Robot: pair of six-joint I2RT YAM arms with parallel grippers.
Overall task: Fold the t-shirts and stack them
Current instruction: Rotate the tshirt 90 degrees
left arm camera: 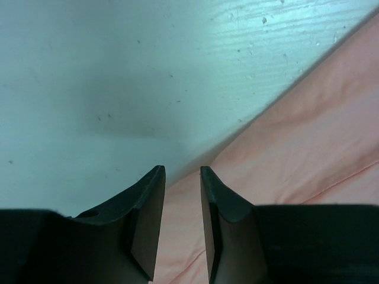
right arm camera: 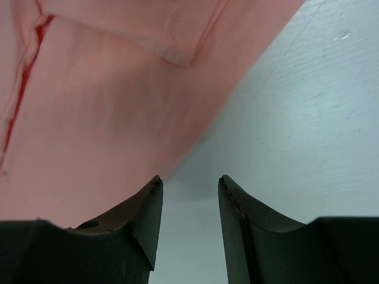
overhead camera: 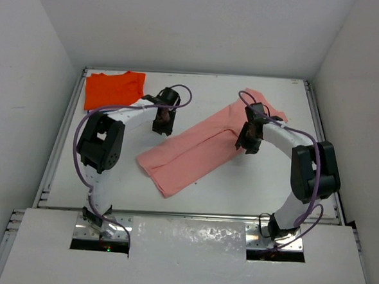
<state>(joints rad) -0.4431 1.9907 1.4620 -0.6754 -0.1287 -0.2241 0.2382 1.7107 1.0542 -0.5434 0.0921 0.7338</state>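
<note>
Over at the far left corner of the bench (overhead camera: 238,190) sits the orange t-shirt (overhead camera: 113,89), a flat, roughly square bundle with a wavy far edge. The left arm's dark wrist sits just beside its right side.

The pale salmon-pink t-shirt (overhead camera: 195,152) lies in a long diagonal strip across the middle, soft and matte, with a crease running down its length. Its far end is partly hidden under the right arm's wrist, so I can't make out the collar from above.

The left end effector (left arm camera: 182,171) hangs right over the pink shirt's upper edge. Its fingers are only a narrow slot apart, with nothing pinched between them, just cloth and scuffed bench showing below.

The right end effector (right arm camera: 189,180) is spread a bit wider and is also holding nothing. It sits over the shirt's other edge, with the pink cloth to its left and bare bench to its right. Up close you can see a stitched hem folded to a rounded corner and a thin reddish line along a fold, cut off by the frame.

From the top camera both sets of fingers are too dark and small to read.
</note>
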